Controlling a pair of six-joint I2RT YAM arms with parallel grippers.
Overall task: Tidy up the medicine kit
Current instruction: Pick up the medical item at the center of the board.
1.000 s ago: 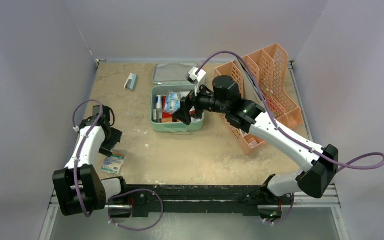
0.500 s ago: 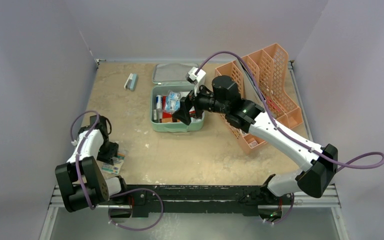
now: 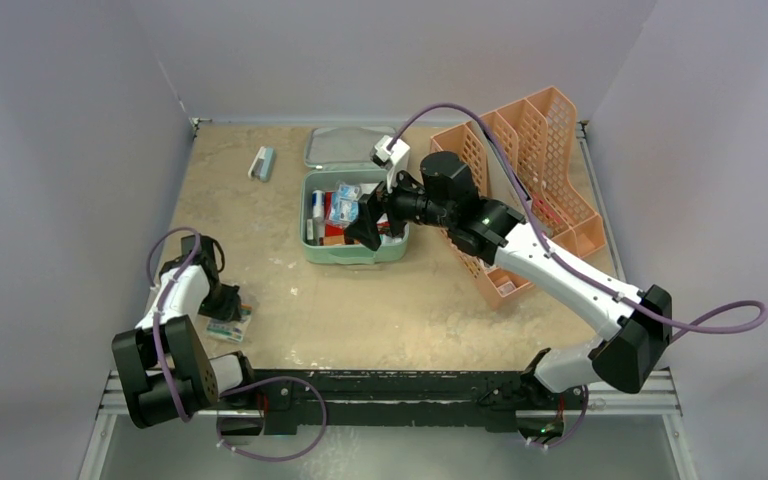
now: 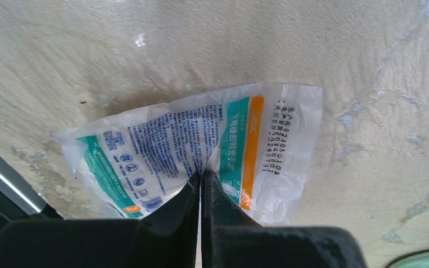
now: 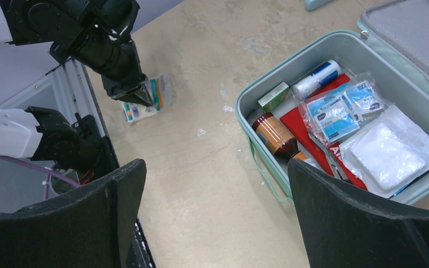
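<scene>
Top view: medicine kit (image 3: 354, 257) sits far-centre on table (image 3: 410, 300), open. Its lid (image 3: 345, 148) lies flat behind it, at the back edge. R gripper (image 3: 368, 228) hangs over kit's right half. Peach rack (image 3: 535, 140) stands just right of kit. Small blue-white box (image 3: 261, 163) lies far left, apart from kit. L gripper (image 3: 228, 306) is down at near-left edge on a sachet (image 3: 232, 326), well apart from kit.

L wrist: fingers pressed together w/ sachet's near edge pinched between tips. Sachet creases up at the pinch.

R wrist: fingers spread wide, nothing between. Kit holds brown bottle (image 5: 276, 137), red pouch (image 5: 311, 120), blue packets (image 5: 335, 111), white gauze pack (image 5: 391, 148), green carton (image 5: 273, 96) & white tube (image 5: 315, 78).
</scene>
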